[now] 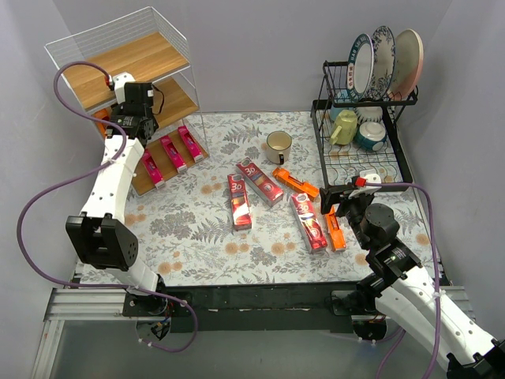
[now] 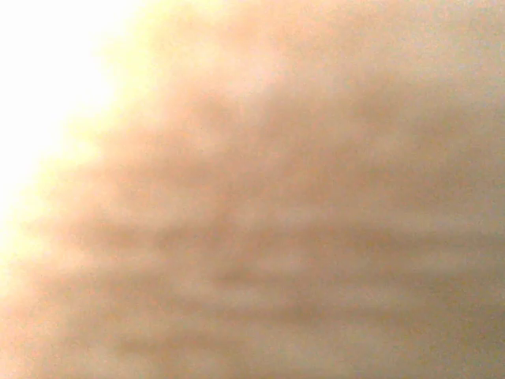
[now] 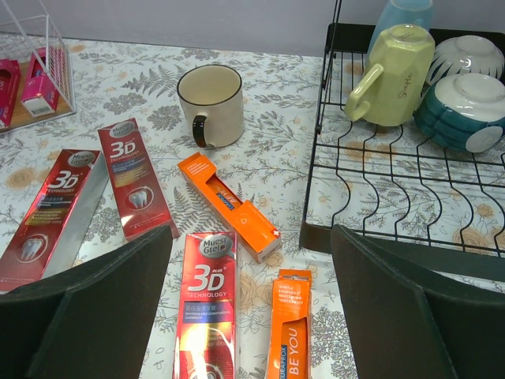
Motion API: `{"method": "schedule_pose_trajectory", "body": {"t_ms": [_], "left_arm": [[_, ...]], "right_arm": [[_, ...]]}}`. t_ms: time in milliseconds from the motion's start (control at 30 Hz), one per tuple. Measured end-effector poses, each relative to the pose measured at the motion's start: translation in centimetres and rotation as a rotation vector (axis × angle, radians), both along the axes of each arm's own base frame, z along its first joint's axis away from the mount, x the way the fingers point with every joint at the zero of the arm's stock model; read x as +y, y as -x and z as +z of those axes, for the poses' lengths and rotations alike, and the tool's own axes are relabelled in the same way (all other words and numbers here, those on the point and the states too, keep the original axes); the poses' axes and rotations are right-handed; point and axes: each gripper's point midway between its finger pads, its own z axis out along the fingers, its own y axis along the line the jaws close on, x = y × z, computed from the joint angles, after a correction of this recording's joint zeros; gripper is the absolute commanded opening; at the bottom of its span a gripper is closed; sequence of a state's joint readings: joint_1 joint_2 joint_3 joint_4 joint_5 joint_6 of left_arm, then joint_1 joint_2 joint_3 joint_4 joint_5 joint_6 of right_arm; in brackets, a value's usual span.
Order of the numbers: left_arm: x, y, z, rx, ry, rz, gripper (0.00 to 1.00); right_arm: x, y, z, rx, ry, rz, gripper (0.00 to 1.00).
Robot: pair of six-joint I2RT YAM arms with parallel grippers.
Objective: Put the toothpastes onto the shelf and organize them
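Shelf [image 1: 134,59] at 10 o'clock, pink cartons [image 1: 170,150] on its bottom board. Left gripper [image 1: 122,120] at shelf, jaws can't tell. Red 3D cartons [image 1: 239,201] and orange cartons [image 1: 296,183] lie mid-table, mug [image 1: 278,143] at 12. Right gripper [image 3: 252,316] jaws apart above an orange one. Dish rack [image 1: 359,150] at 2.

We read "3D TECHNOLOGY" on the dark red carton [image 3: 207,312] at 6 o'clock, right wrist view | "3D" on the leftmost red carton [image 3: 49,207] at 9 and the tilted red carton [image 3: 134,180] at 10 | "BE YOU" on the orange carton [image 3: 290,335] at 5 | brand ovals too small for us to spell
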State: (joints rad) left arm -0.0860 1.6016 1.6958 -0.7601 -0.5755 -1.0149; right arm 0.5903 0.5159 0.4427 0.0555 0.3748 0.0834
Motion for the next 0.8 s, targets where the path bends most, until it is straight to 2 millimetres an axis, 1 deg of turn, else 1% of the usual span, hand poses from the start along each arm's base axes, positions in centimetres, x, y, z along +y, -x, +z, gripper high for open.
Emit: {"method": "schedule_pose_trajectory", "body": {"t_ms": [100,200,433,567,600,667,700,800], "left_arm": [[0.3,-0.3,0.2,-0.010,-0.015,-0.006,0.38],[0.4,-0.6,-0.2,-0.010,-0.031,-0.015,0.38],[0.9,-1.3,0.1,-0.037,-0.044,-0.025,0.40],[1.0,-1.5,0.2,-0.045,-0.045,-0.028,0.49],[1.0,-1.6,0.2,-0.046,-0.045,-0.030,0.55],[1.0,-1.6,0.2,-0.049,-0.046,-0.033,0.61],[0.9,-1.7,0.2,-0.051,-0.045,-0.034,0.66],[0.8,-1.6,0.3,-0.054,-0.040,-0.042,0.71]], "right_arm": [[0.0,0.0,0.0,0.001,-0.002,0.000,0.90],[0.0,0.0,0.0,0.001,-0.004,-0.001,0.90],[0.1,0.0,0.0,0.004,-0.009,0.003,0.89],[0.1,0.0,0.0,0.004,-0.010,0.003,0.90],[0.1,0.0,0.0,0.004,-0.010,0.003,0.90],[0.1,0.0,0.0,0.004,-0.010,0.003,0.90],[0.1,0.0,0.0,0.004,-0.010,0.003,0.90],[0.1,0.0,0.0,0.004,-0.010,0.005,0.90]]}}
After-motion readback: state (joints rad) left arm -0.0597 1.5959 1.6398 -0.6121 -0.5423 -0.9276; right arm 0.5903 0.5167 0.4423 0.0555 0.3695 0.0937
